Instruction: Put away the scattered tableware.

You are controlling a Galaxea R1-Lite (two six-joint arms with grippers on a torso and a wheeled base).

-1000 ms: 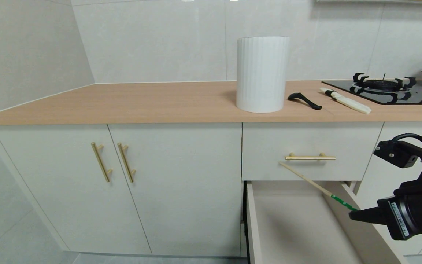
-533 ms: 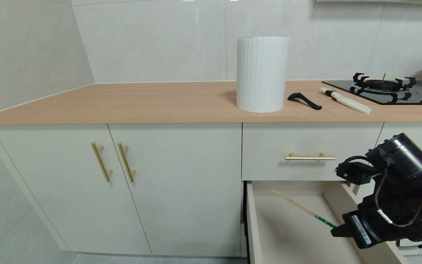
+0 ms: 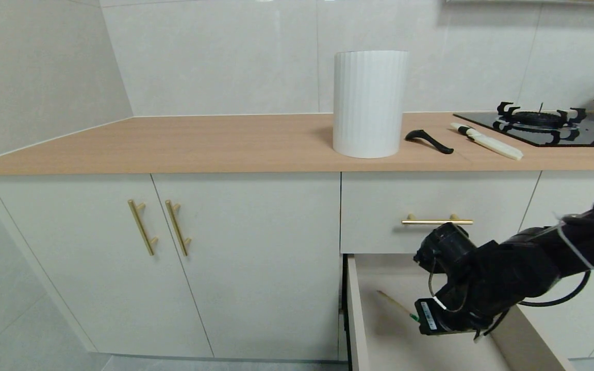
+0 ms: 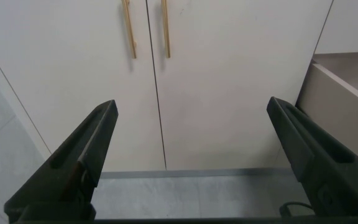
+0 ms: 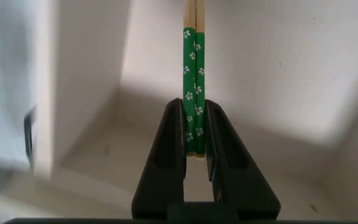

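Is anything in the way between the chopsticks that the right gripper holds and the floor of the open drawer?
Nothing visible stands in the way. The right gripper holds the chopsticks over the open drawer, their tips pointing toward its back left. The part of the floor that shows is bare.

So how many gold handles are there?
3: two slim gold bar handles on the white cupboard doors, one on the shut drawer; the open drawer's may be hidden.
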